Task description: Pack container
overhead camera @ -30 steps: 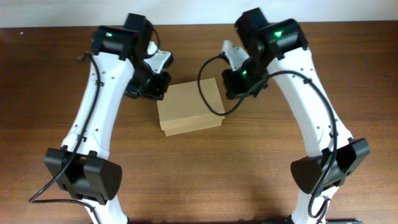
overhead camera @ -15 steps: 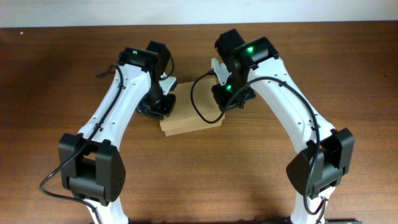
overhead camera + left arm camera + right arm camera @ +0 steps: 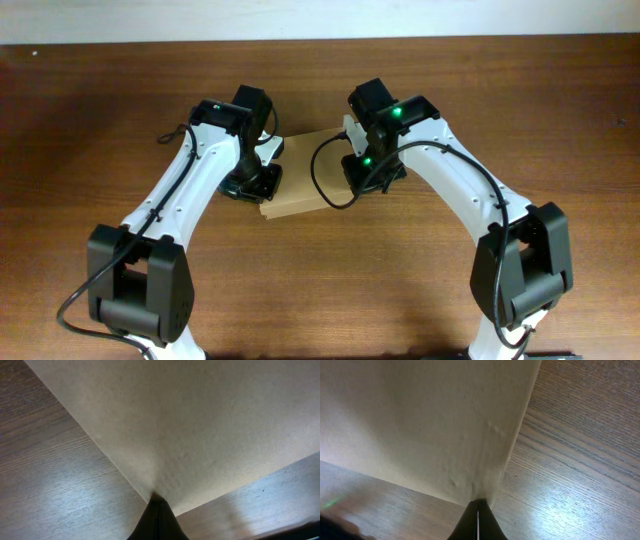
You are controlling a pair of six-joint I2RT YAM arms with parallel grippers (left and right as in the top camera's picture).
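Note:
The container [image 3: 305, 188] is a plain tan cardboard box lying closed on the wooden table, mid-table in the overhead view. My left gripper [image 3: 262, 178] is over its left edge and my right gripper [image 3: 368, 170] over its right edge; both arms hide parts of the box. In the left wrist view the box top [image 3: 190, 425] fills the frame, and my shut left gripper [image 3: 157, 502] touches it near a corner. In the right wrist view my shut right gripper [image 3: 478, 505] touches the box [image 3: 420, 425] at its edge. Nothing shows between either pair of fingers.
The brown wooden table [image 3: 320, 290] runs all round the box, with a pale wall along its far edge [image 3: 320, 20]. Both arm bases stand at the near side, left [image 3: 130, 290] and right [image 3: 520, 270]. No other objects show.
Both arms have moved down until their tips rest on its left and right edges. The box has stayed nearly in place.

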